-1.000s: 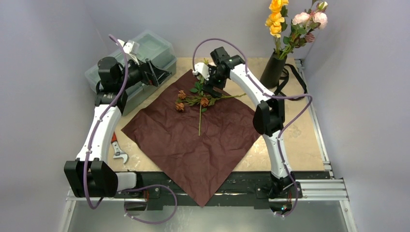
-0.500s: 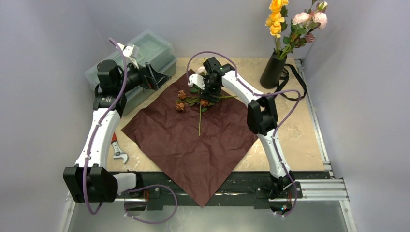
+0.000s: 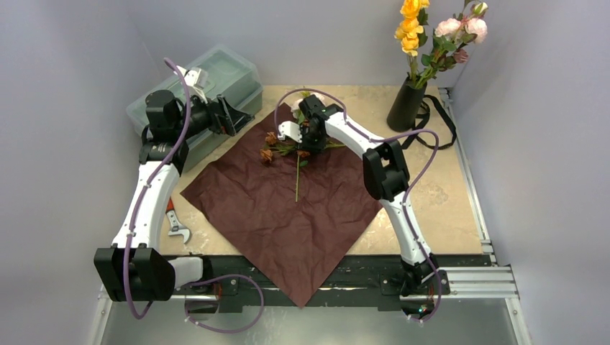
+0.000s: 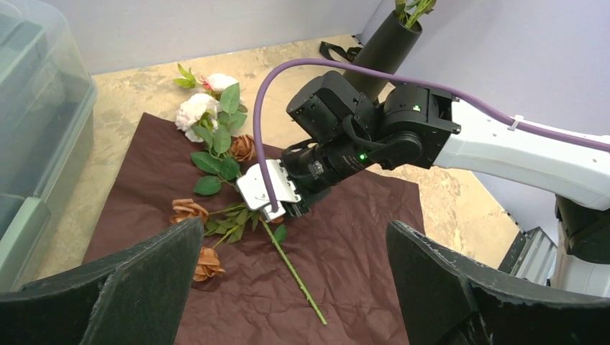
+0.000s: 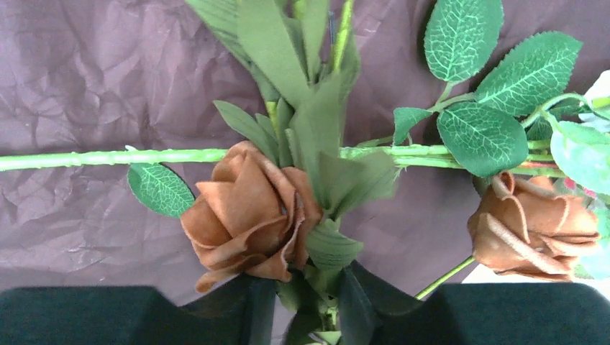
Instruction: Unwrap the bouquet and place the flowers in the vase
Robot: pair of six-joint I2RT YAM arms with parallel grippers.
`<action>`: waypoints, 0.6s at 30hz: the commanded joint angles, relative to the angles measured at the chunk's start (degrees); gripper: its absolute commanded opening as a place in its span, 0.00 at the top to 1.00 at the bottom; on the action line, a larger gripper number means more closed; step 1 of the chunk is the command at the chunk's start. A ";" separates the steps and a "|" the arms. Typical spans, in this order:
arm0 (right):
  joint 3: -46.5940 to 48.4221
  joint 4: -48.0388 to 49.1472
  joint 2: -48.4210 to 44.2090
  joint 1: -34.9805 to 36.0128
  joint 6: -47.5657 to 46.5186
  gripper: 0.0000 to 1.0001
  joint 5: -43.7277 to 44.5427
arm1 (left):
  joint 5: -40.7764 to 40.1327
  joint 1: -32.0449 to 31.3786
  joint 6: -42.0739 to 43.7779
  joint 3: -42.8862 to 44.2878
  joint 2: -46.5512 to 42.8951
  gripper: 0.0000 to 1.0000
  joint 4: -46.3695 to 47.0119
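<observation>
While right arm (image 3: 345,131) bends low over flowers (image 5: 244,208) | left fingers (image 4: 122,287) spread

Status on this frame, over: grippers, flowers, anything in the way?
Left gripper open, empty. Right gripper straddling a flower stem, grip unconfirmed. Flowers on the paper; vase part-filled. Black ribbon beside vase.

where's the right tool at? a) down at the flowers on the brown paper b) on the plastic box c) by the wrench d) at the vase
a: the right tool sits low over the flowers lying on the paper, and its own camera is filled with brown blooms and green stems.
</observation>
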 commanded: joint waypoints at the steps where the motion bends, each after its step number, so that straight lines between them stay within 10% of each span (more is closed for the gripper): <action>1: -2.95 1.24 -3.28 0.26 -2.98 0.68 -1.19 | -0.81 0.39 1.87 -0.56 -0.64 0.02 0.03; 12: -4.81 3.42 -12.63 -0.03 -3.89 1.00 -5.32 | -1.21 0.39 2.10 -0.14 0.18 0.02 1.10; 18: -4.05 3.52 -18.85 -2.35 0.12 1.00 -9.90 | -0.49 0.39 1.05 0.03 0.68 0.02 3.18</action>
